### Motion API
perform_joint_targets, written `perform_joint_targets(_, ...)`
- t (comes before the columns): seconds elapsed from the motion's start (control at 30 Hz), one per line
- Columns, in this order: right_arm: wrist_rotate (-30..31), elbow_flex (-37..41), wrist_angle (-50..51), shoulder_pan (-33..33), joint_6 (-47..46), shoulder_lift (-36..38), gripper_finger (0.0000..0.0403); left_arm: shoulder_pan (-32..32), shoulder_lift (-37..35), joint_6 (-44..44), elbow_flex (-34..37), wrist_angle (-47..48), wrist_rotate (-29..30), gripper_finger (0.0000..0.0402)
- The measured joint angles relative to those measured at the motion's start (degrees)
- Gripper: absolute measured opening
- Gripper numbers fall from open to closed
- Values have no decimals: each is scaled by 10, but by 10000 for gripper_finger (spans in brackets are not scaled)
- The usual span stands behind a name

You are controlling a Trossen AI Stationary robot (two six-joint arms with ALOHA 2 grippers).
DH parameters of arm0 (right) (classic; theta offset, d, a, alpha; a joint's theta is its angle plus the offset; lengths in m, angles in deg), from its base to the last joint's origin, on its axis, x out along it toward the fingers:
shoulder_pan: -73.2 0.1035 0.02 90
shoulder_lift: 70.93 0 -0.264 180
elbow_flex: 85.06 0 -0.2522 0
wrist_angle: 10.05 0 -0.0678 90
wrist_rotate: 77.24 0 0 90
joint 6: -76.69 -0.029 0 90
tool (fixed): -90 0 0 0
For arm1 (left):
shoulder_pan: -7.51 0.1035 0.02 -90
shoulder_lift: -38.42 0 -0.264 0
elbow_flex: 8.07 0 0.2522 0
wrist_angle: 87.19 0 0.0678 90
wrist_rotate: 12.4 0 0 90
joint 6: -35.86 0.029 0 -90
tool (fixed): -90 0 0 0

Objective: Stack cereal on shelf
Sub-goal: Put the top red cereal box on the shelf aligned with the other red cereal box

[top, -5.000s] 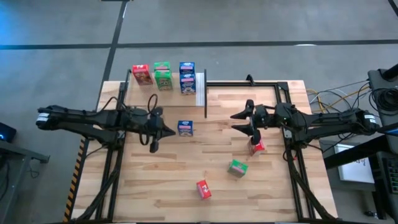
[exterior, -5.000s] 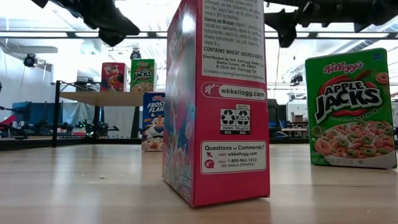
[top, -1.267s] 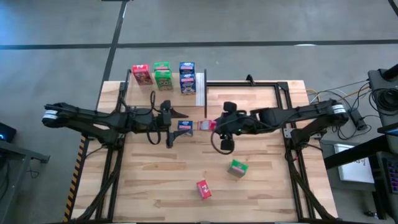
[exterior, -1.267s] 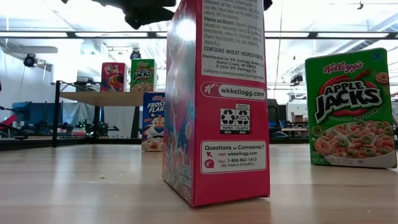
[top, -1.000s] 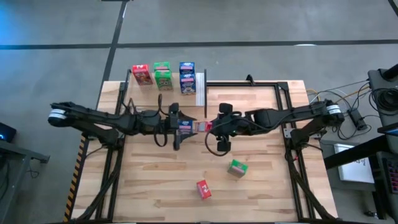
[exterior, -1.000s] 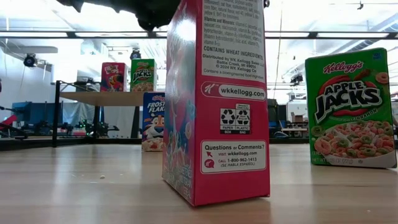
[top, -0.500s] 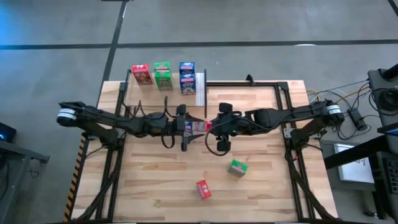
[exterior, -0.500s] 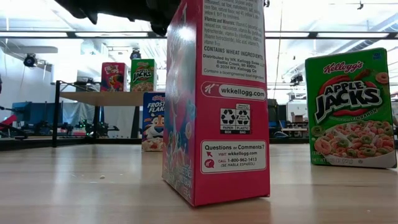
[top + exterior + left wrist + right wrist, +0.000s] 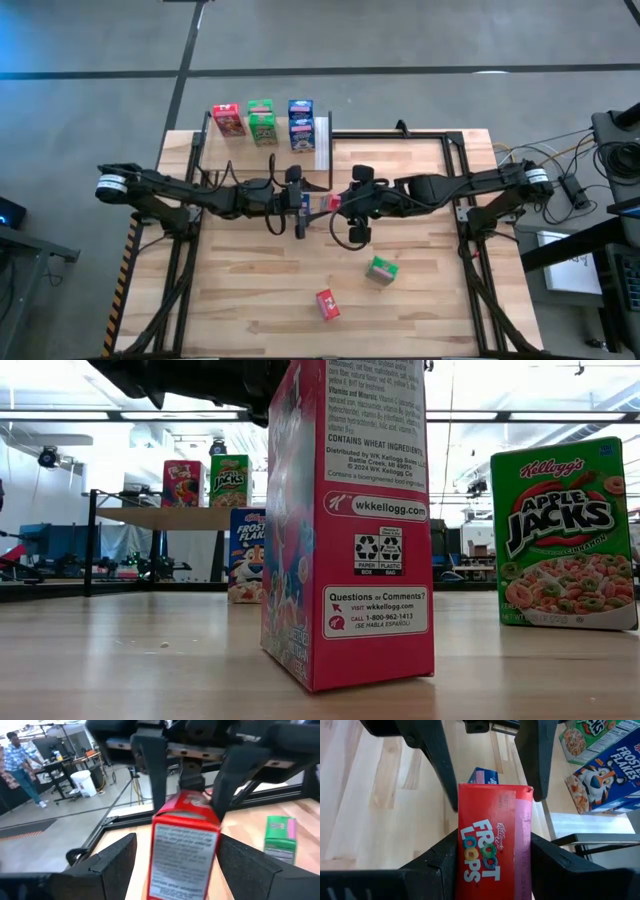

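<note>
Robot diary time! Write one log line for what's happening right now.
phase: handover | right gripper: shut on red cereal box | left gripper: open around it | shelf: boxes on it

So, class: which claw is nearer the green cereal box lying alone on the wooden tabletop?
Right. The right claw, shut on the red Froot Loops box, is up-left of the green cereal box; the open left claw sits just beyond it.

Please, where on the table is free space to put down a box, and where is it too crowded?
Free: the table's near-left part, left of the red box, and the far-right corner inside the black frame. Crowded: the centre, where both grippers meet around a Froot Loops box, and the shelf corner.
</note>
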Motion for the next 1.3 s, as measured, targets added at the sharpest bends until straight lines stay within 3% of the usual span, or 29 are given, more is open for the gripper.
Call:
perform_joint_targets(0.4, -1, 0, 0, 0, 7, 0, 173, 15, 19, 3, 0, -1, -42, 245)
perform_joint_targets(0.77, 0, 0, 0, 0, 2, 0, 173, 15, 19, 5, 0, 0, -44, 169)
perform_joint_targets(0.9, 0, 0, 0, 0, 0, 0, 174, 15, 19, 5, 0, 0, -44, 158)
perform_joint_targets(1.3, 1, -22, 3, 0, 0, 10, 258, 15, 6, 1, 0, 9, -44, 160)
